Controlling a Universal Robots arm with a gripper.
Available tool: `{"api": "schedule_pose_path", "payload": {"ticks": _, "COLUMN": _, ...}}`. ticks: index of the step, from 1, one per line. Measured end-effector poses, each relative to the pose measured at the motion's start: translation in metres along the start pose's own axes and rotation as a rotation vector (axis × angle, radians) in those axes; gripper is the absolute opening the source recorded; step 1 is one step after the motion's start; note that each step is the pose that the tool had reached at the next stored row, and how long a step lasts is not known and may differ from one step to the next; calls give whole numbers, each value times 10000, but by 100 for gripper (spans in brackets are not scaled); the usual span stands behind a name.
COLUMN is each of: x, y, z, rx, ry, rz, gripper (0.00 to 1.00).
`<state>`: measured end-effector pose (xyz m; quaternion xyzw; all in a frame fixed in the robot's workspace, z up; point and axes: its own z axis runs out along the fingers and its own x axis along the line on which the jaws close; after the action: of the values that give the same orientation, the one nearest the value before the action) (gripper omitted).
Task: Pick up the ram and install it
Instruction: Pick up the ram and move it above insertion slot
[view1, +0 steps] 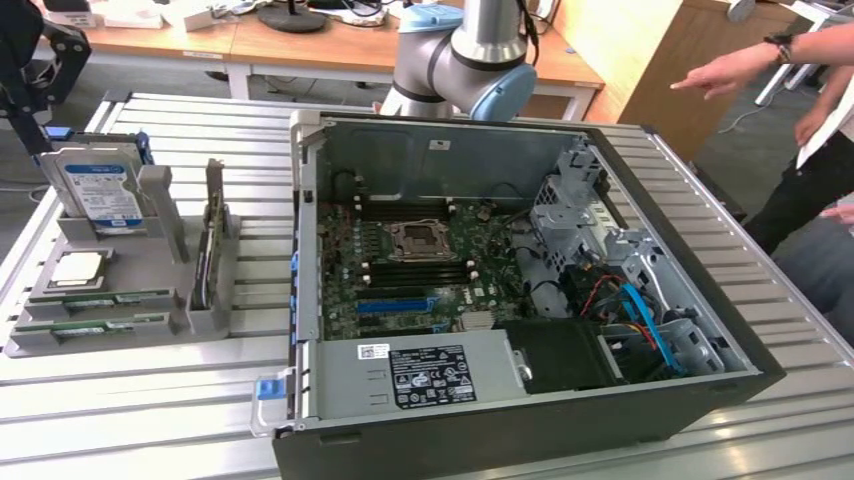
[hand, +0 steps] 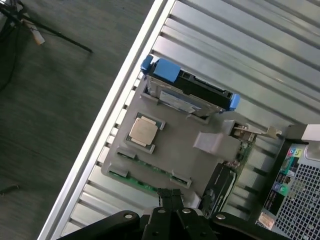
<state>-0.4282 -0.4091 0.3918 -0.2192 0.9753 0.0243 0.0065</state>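
two thin green ram sticks (view1: 100, 298) lie flat, side by side, in the front slots of one grey moulded holder (view1: 203, 320) on the ribbed metal table (view1: 134, 420). the holder also carries one square silver processor (view1: 80, 268), one boxy hard drive (view1: 96, 190) standing upright and one dark expansion card (view1: 210, 240) on edge. one open computer case (view1: 441, 160) sits beside it. the gripper (hand: 170, 194), black fingers pressed together and empty, hangs above the holder's ram edge.

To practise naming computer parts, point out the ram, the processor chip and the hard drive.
ram (view1: 140, 297): exterior view, green part of one stick.
processor chip (view1: 80, 268): exterior view, centre of silver lid.
hard drive (view1: 96, 190): exterior view, its label.
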Motion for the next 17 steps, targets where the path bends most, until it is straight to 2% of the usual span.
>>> {"api": "schedule_pose_path", "payload": {"ticks": 17, "x": 0, "y": 0, "z": 1, "rx": -72, "ry": 138, "rz": -3077, "gripper": 11}}
